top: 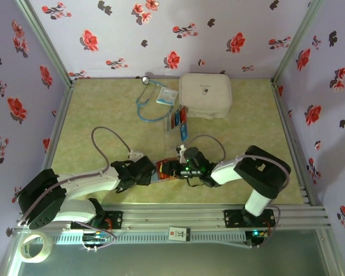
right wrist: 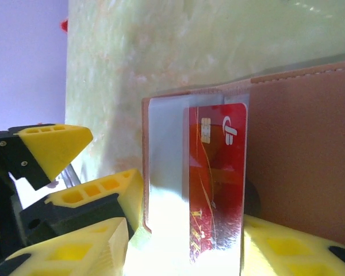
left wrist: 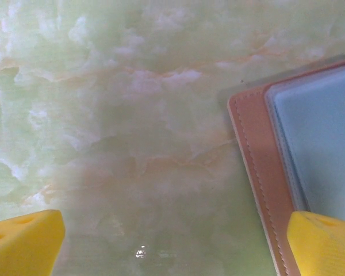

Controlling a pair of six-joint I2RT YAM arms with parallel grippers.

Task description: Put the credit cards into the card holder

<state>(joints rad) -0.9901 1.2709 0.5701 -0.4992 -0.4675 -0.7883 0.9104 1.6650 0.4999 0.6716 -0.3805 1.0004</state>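
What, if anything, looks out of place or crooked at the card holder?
Nothing is spilled or damaged. The red card lies straight in the clear sleeve of the holder, but its near end seems to stick out past the holder's edge, so it looks not fully in.

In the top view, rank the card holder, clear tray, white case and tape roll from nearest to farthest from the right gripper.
1. card holder, mid-table, at the tips of the right gripper
2. clear tray, just beyond, toward the back
3. white case, by the back wall
4. tape roll, near left corner
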